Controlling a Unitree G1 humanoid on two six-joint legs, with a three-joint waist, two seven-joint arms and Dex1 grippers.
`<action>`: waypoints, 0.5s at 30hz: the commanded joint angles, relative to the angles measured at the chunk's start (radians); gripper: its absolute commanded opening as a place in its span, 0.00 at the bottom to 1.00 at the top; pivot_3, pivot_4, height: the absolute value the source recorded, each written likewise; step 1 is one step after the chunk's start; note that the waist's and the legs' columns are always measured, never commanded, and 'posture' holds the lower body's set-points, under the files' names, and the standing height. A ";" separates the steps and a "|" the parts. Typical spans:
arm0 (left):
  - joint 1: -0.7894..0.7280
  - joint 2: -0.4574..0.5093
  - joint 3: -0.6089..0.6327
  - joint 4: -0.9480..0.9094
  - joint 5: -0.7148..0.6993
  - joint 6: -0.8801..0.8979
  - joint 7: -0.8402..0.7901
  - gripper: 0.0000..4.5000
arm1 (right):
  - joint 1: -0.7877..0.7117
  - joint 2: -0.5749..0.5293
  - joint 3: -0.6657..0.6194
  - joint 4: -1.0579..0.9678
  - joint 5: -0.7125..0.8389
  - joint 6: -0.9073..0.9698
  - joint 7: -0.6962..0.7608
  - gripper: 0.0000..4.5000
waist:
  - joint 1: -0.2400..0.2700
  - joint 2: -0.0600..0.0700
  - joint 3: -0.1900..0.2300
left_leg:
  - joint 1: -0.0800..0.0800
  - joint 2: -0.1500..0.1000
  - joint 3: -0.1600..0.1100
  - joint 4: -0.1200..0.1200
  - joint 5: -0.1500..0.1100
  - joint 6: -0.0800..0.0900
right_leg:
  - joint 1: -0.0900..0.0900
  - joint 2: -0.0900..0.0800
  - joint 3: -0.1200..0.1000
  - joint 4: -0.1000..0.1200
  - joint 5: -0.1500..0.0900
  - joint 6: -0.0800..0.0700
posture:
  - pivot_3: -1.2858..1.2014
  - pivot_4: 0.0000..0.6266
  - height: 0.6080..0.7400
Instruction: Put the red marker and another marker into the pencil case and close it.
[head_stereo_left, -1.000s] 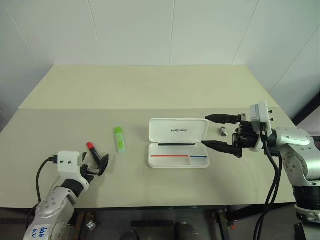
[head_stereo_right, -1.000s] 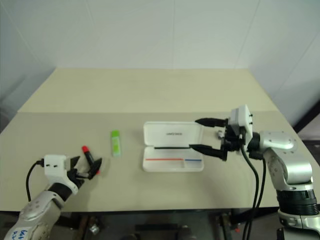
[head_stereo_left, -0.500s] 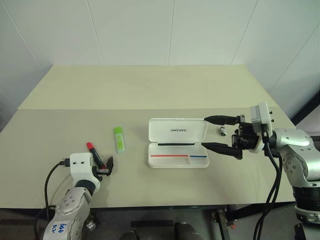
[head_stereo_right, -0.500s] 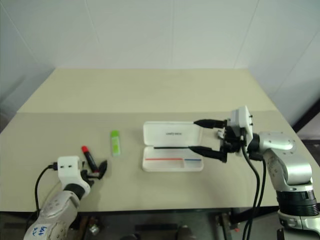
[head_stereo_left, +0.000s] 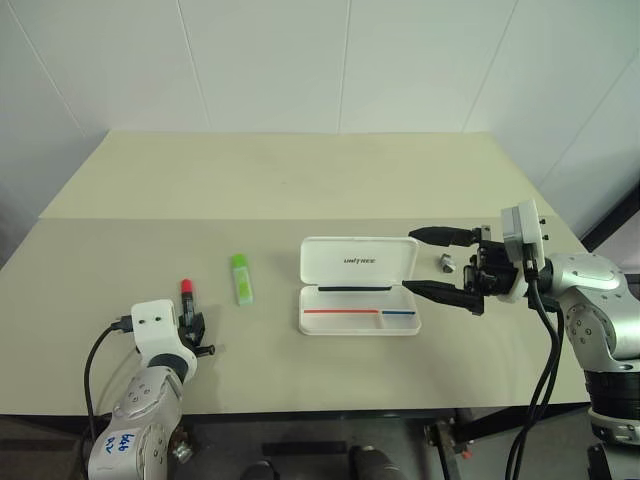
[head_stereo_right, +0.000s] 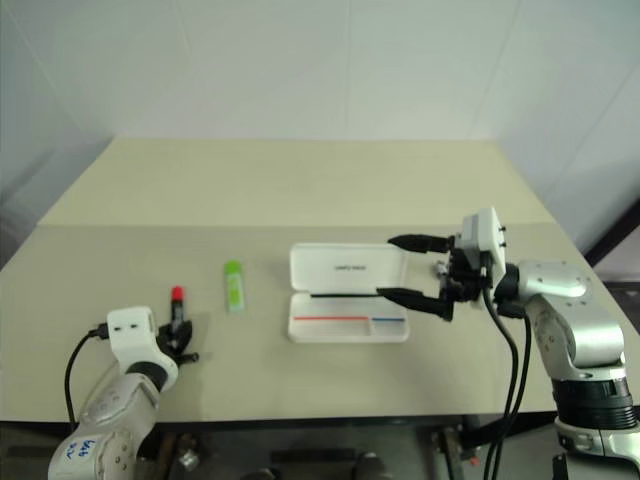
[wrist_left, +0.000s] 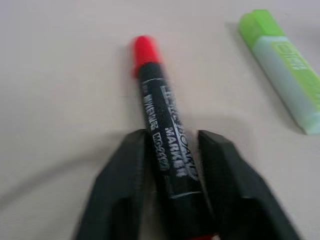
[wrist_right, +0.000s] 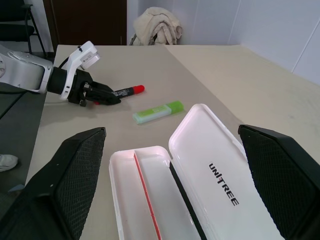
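Observation:
The red marker (head_stereo_left: 186, 298), black-barrelled with a red cap, lies on the table at the near left. My left gripper (head_stereo_left: 193, 326) is shut on its rear barrel, and the fingers (wrist_left: 125, 170) press both sides of the marker (wrist_left: 159, 120). The other marker, a green highlighter (head_stereo_left: 241, 279), lies loose just to its right. The white pencil case (head_stereo_left: 358, 311) sits open at the centre with its lid (head_stereo_left: 358, 263) laid back and its tray empty. My right gripper (head_stereo_left: 410, 262) stands wide open at the case's right end, fingers level and pointing left.
A small metal object (head_stereo_left: 446, 263) lies on the table just right of the lid, between my right gripper's fingers. The tabletop stretches bare beyond the case to the far edge. A seam runs across the table behind the case.
My left gripper's fingers have closed from wide open onto the red marker's barrel, and the marker has turned to point more straight away. The right arm has held still.

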 joint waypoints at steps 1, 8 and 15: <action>0.008 -0.007 -0.007 -0.014 -0.011 0.025 -0.012 0.15 | -0.016 -0.016 -0.022 -0.016 0.040 0.020 0.010 1.00 | 0.006 0.000 0.000 | 0.000 0.000 0.000 0.000 -0.001 0.001 | 0.000 0.000 0.000 -0.001 0.000 0.000 | 0.52 0.24 1.00; -0.022 0.008 0.006 -0.004 -0.008 0.002 -0.030 0.15 | -0.010 -0.026 -0.026 -0.019 0.082 0.067 0.038 1.00 | 0.023 0.000 0.000 | 0.000 0.000 0.000 -0.002 -0.001 0.001 | 0.000 0.000 -0.001 -0.001 0.000 0.000 | 0.52 0.24 1.00; -0.064 0.031 0.033 0.022 -0.040 -0.101 -0.119 0.15 | -0.010 -0.048 -0.021 -0.027 0.105 0.087 0.091 1.00 | 0.024 0.000 0.000 | 0.000 0.000 0.000 -0.002 -0.001 0.001 | 0.000 0.000 -0.001 -0.003 0.000 0.000 | 0.52 0.24 1.00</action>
